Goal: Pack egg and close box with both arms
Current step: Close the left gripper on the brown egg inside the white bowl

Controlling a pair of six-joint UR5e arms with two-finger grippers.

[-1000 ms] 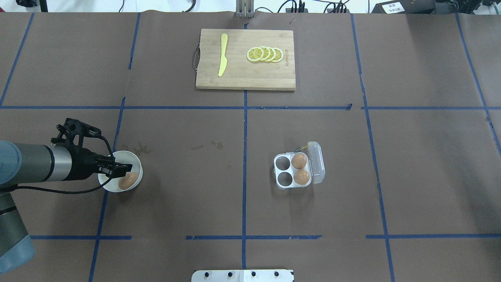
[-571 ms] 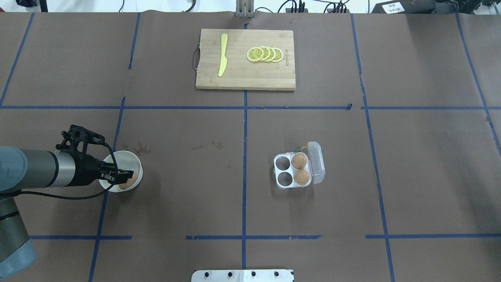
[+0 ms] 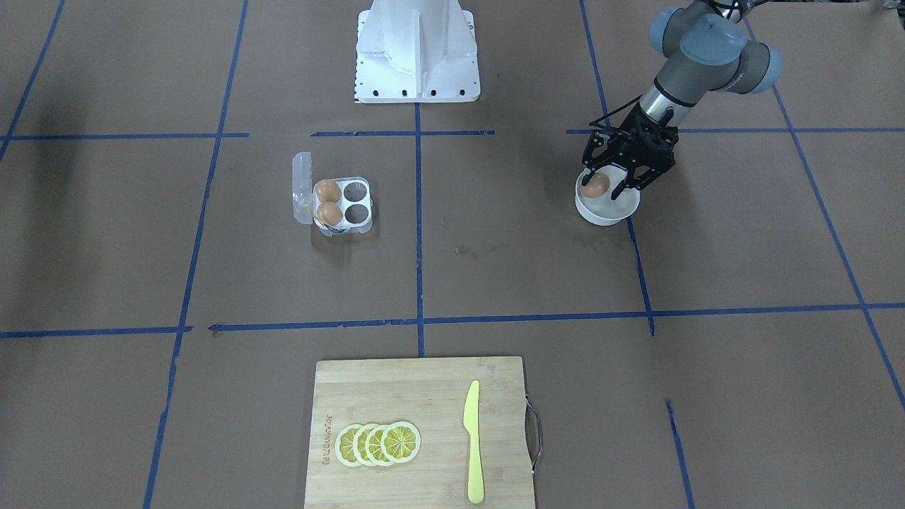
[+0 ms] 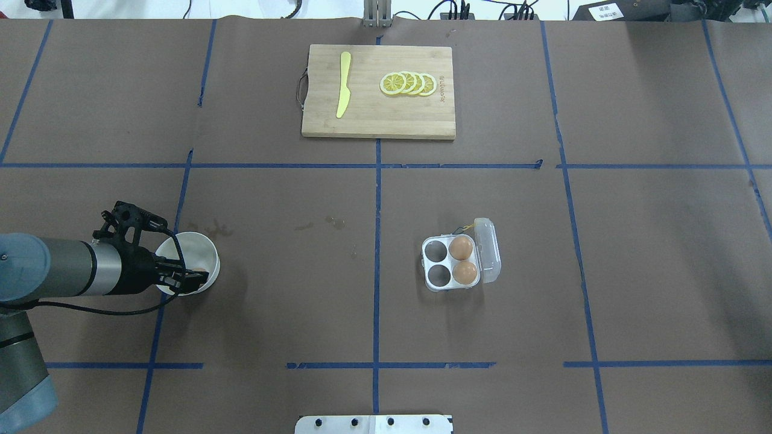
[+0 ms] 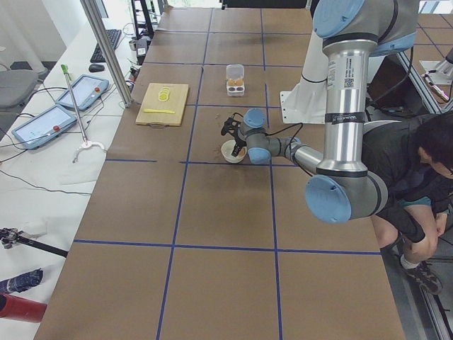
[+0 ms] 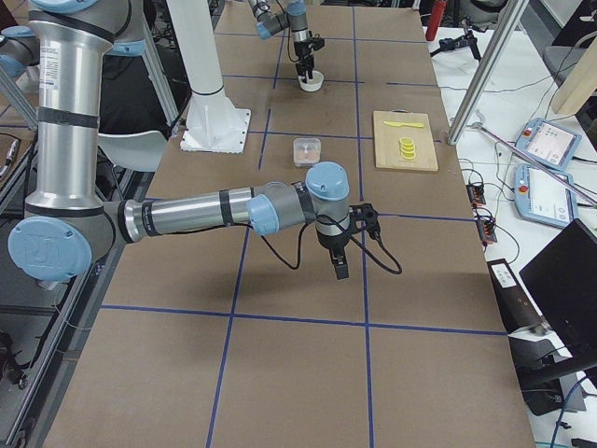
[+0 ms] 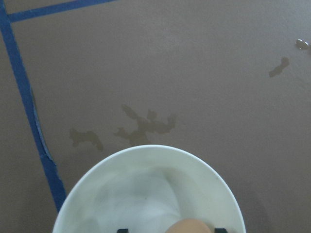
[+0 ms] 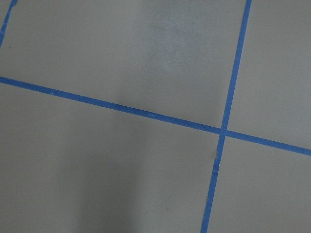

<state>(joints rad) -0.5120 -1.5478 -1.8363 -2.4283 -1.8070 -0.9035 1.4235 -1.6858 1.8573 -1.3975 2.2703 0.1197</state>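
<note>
The left gripper (image 3: pixel 605 185) has lowered into the round white bowl (image 3: pixel 606 215). Its jaws stand spread astride the small orange-brown egg (image 3: pixel 595 186), not yet pinching. Grasping is next. The clear plastic four-cell box (image 3: pixel 302 189) lies well apart, lid open. Right gripper (image 6: pixel 338 271) jaws: cannot tell.

Open box (image 4: pixel 449 263) with its lid (image 4: pixel 490 250) lying to the right, two eggs (image 4: pixel 461 248) in the cells by the lid, bowl (image 4: pixel 187 234) far left of box, left gripper (image 4: pixel 196 276) in bowl over mostly hidden egg (image 4: pixel 199 270), board (image 4: pixel 374 114) beyond box with knife (image 4: pixel 344 84) and lemon slices (image 4: pixel 409 84).
</note>
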